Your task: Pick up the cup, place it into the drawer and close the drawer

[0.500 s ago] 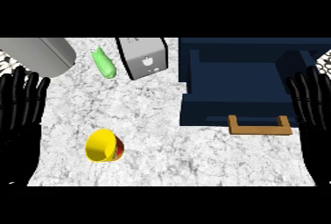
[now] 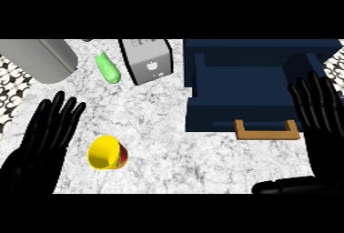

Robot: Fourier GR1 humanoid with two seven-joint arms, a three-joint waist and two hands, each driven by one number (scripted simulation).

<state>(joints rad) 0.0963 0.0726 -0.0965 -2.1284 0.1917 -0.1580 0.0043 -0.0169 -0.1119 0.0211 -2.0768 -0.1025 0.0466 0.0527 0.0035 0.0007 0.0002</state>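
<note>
A yellow cup (image 2: pixel 107 153) stands upright on the marble counter (image 2: pixel 168 136), its mouth facing up, with some red showing at its right rim. My left hand (image 2: pixel 42 141) is open, fingers straight, just left of the cup and apart from it. The dark blue drawer (image 2: pixel 249 86) stands open at the upper right, with a wooden handle (image 2: pixel 266 130) on its front. My right hand (image 2: pixel 321 118) is open, fingers up, beside the drawer's right edge.
A silver toaster (image 2: pixel 148 60) stands at the back centre. A green object (image 2: pixel 107 69) lies to its left. A grey appliance (image 2: pixel 40 59) fills the back left corner. Bare counter spreads between the cup and the drawer.
My left hand has moved right and inward over the counter toward the cup. The right hand has shifted a little inward. The cup and drawer have not moved.
</note>
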